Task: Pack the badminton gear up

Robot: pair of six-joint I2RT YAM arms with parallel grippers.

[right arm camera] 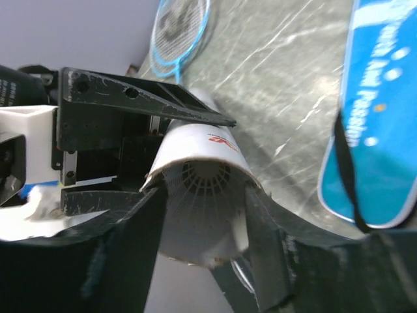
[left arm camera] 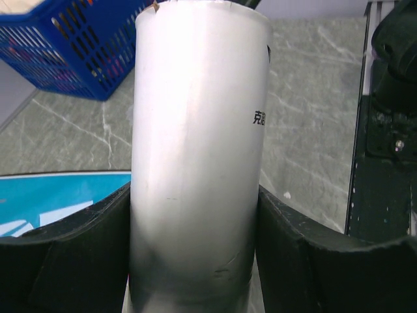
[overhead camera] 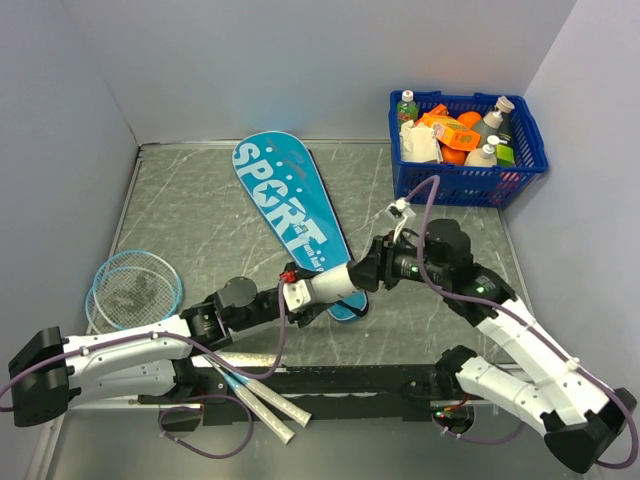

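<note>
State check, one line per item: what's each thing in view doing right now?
white tube: horizontal, clamped in left gripper
shuttlecock: inside the tube's open end
right gripper: open, fingers either side of the tube mouth
teal bag: flat on table, opening not visible
rackets: overlapped on table, outside the bag
blue basket: upright, full of groceries

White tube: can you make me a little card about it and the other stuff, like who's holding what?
white tube: gripped by the left hand
inside tube: a shuttlecock, seen at its open end
right hand: open, at that open end
teal bag: flat in the middle
rackets: two, lying on the left, outside the bag
blue basket: far right corner
</note>
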